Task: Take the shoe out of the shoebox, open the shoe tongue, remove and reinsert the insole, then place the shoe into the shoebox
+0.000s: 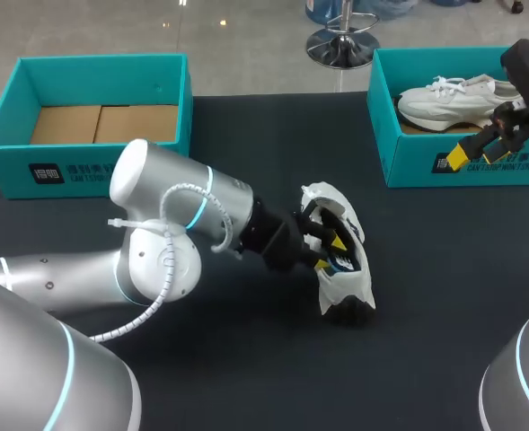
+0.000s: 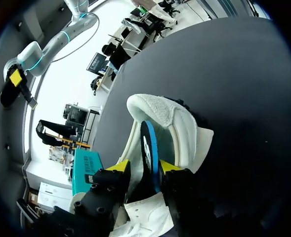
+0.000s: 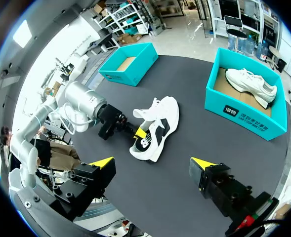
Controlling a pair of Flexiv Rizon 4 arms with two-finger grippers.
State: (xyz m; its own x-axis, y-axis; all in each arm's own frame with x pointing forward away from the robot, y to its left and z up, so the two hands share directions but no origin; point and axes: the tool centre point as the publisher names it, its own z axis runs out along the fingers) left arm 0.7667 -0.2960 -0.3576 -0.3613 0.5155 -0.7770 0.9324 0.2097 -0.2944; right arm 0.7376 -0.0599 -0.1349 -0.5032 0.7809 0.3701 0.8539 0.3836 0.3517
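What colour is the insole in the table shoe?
The insole is black with a blue edge; left wrist view shows it best.

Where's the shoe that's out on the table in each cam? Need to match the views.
Head view: the shoe lies on the table right of centre, at the end of the left arm.
Left wrist view: shoe directly ahead of the left gripper, opening toward the camera.
Right wrist view: shoe mid-table, well ahead of the right gripper.
Shared landmark: the left gripper, at the shoe's opening in all three views.
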